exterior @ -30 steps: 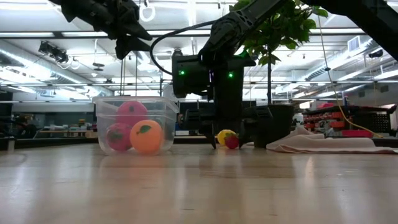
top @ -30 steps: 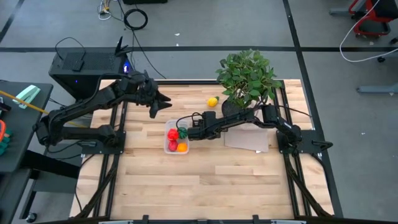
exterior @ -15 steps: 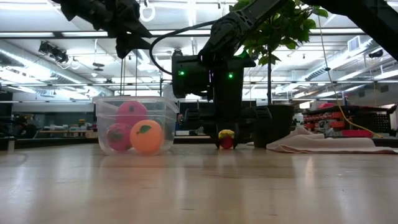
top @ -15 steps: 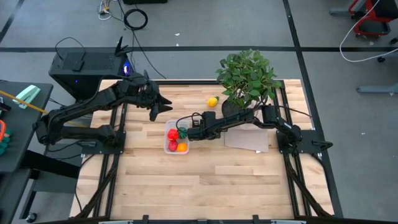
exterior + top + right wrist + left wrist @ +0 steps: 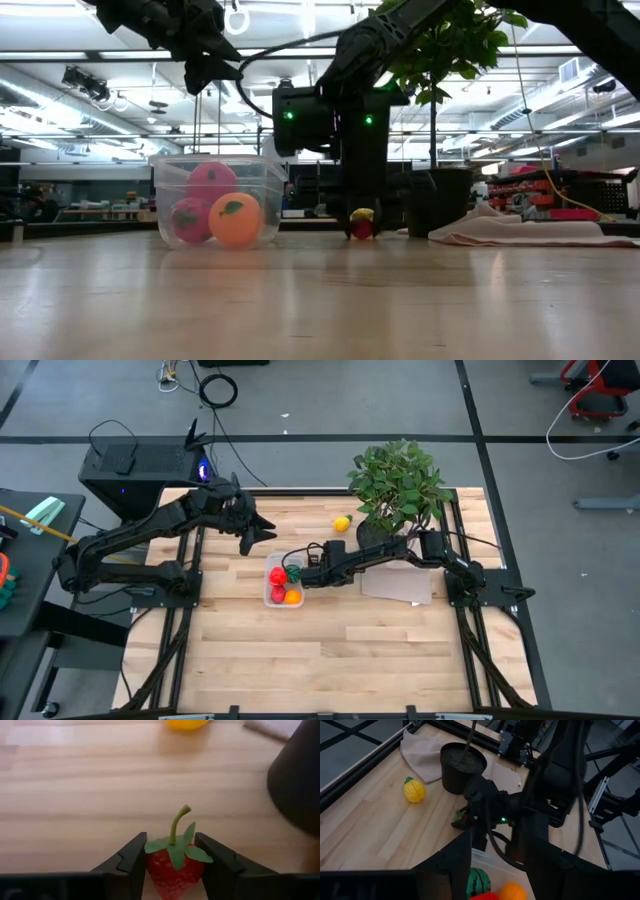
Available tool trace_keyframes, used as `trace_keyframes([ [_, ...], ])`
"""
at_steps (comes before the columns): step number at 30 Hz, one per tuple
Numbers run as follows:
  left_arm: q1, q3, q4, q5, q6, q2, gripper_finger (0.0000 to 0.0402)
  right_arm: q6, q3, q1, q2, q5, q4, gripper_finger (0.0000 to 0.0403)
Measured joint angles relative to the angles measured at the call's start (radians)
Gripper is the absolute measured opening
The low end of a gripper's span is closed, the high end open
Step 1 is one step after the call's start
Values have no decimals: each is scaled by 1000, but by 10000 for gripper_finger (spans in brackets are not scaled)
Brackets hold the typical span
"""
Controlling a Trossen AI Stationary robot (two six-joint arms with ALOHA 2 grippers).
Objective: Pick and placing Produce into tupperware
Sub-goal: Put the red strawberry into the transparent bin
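The clear tupperware [image 5: 283, 584] [image 5: 215, 200] stands on the table and holds two red fruits, a small watermelon and an orange. A red strawberry [image 5: 175, 867] [image 5: 362, 227] with green leaves sits just beyond the tupperware's far right corner. My right gripper [image 5: 174, 862] [image 5: 297, 572] is shut on it. My left gripper [image 5: 248, 532] [image 5: 205, 65] hovers open, high above the table, beyond and slightly left of the tupperware. A yellow pineapple-like fruit [image 5: 342, 523] [image 5: 414, 790] lies farther back on the wood. My right gripper pinches the strawberry's red body [image 5: 165, 870] between its two fingers [image 5: 131, 862], one on each side. The fingers slant down from the table's near side. Its leaves and stem [image 5: 177, 827] stick out beyond the fingertips. The strawberry's underside is at the table top [image 5: 362, 237].
A potted plant [image 5: 398, 490], with its dark pot [image 5: 463, 767], stands at the far right of the table. A beige cloth [image 5: 398, 584] lies beside the pot under the right arm. Bare wood [image 5: 340, 650] spreads across the near half of the table.
My right gripper has shut its fingers on the strawberry. A second ago they stood apart on either side of it. The strawberry shifted slightly sideways as the fingers met it.
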Motion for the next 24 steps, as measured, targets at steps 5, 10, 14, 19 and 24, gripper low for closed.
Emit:
trace_keyframes([
  [5,1,0,-2,0,-5,-12,171,0,63,28,0,22,-74,145],
  [10,1,0,6,1,-30,-29,172,49,161,62,-1,38,-245,152],
  [14,1,0,7,1,-54,-49,172,97,241,104,-2,34,-383,155],
  [19,1,0,7,1,-74,-78,172,162,366,168,-2,3,-554,146],
  [24,1,6,5,1,-138,-110,172,214,468,253,-22,-37,-613,152],
])
